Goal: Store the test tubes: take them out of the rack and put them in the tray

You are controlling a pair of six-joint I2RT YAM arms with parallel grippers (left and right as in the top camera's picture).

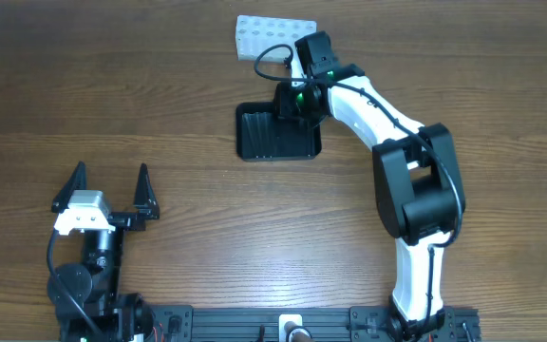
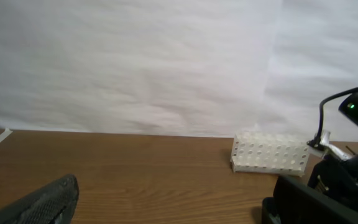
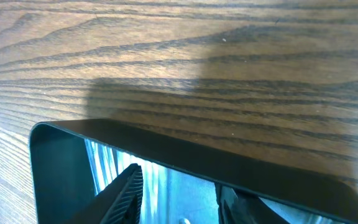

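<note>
The right tool [image 1: 297, 100] hung low over the right part of the black tray [image 1: 254, 133], probably because the smooth floor called for a tube to be laid down close rather than dropped. In its wrist view the right tool [image 3: 178, 182] sat just inside the tray's far wall [image 3: 197, 155], and I could not tell whether it pinched anything. Pale glassy streaks on the tray floor looked like test tubes [image 3: 103, 165] already lying there, though that was a judgement. The white rack [image 1: 275, 36] stood just beyond the tray, near the far edge of the surface [image 1: 160, 85], so trips between them stayed short. Whether tubes remained in the rack [image 2: 269, 154] was too faint to make out. The left tool [image 1: 109, 183] rested well apart at the near left, spread wide and empty, likely parked out of the way. Bare wood lay open to the left of the tray, while its walls and the rack hemmed in the right arm.
</note>
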